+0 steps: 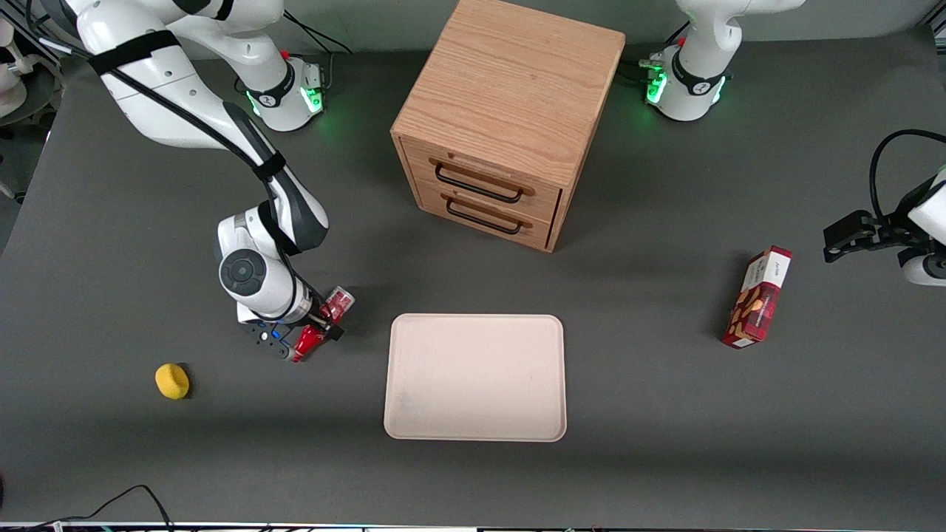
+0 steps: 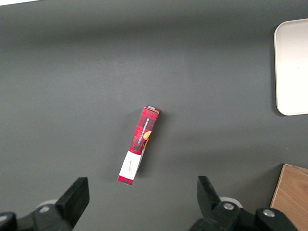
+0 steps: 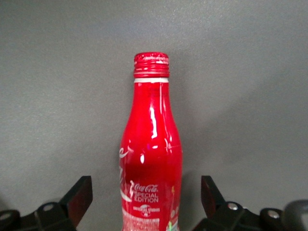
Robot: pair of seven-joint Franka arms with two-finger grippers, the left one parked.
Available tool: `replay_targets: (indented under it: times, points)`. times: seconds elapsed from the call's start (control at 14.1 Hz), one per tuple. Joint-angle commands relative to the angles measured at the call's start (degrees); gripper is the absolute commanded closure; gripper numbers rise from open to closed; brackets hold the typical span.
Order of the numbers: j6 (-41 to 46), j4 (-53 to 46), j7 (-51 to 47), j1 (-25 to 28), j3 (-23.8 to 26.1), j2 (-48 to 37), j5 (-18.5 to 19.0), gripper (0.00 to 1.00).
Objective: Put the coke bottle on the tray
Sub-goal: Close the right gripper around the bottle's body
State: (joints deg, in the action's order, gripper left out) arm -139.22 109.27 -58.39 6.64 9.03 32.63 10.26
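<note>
Gripper poised around the lying coke bottle

The fingers stand spread, one on each side of the coke bottle, not yet touching it; the gripper is low over the table beside the tray, toward the working arm's end. The bottle looks rigid, light and glossy, so likely slippery; the wide body seems a safer hold than the narrow neck.

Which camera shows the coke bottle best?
The right wrist view: the coke bottle fills it, cap and lettering clear, between the open gripper fingers. The front view shows it small, partly hidden under the gripper. The left wrist view misses it.
</note>
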Motion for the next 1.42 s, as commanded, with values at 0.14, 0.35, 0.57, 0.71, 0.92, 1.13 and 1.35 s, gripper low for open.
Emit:
replay_targets:
  times: [0.14, 0.35, 0.57, 0.71, 0.92, 1.13, 1.35]
  points:
    - [-0.96, -1.25, -5.50, 0.39, 0.20, 2.26, 4.67, 0.02]
    - [-0.96, -1.25, -5.95, 0.39, 0.20, 2.18, 4.95, 0.99]
    - [-0.96, -1.17, -6.21, 0.39, 0.20, 2.18, 5.04, 1.00]
    - [-0.96, -1.17, -6.21, 0.39, 0.20, 2.09, 5.04, 1.00]
    - [-0.96, -1.17, -6.21, 0.39, 0.20, 2.09, 5.04, 1.00]
    - [0.00, -1.17, -5.86, 0.30, 0.37, 0.60, 4.95, 1.00]
    - [9.98, -1.51, -2.19, -1.54, 2.65, -6.15, 3.64, 1.00]
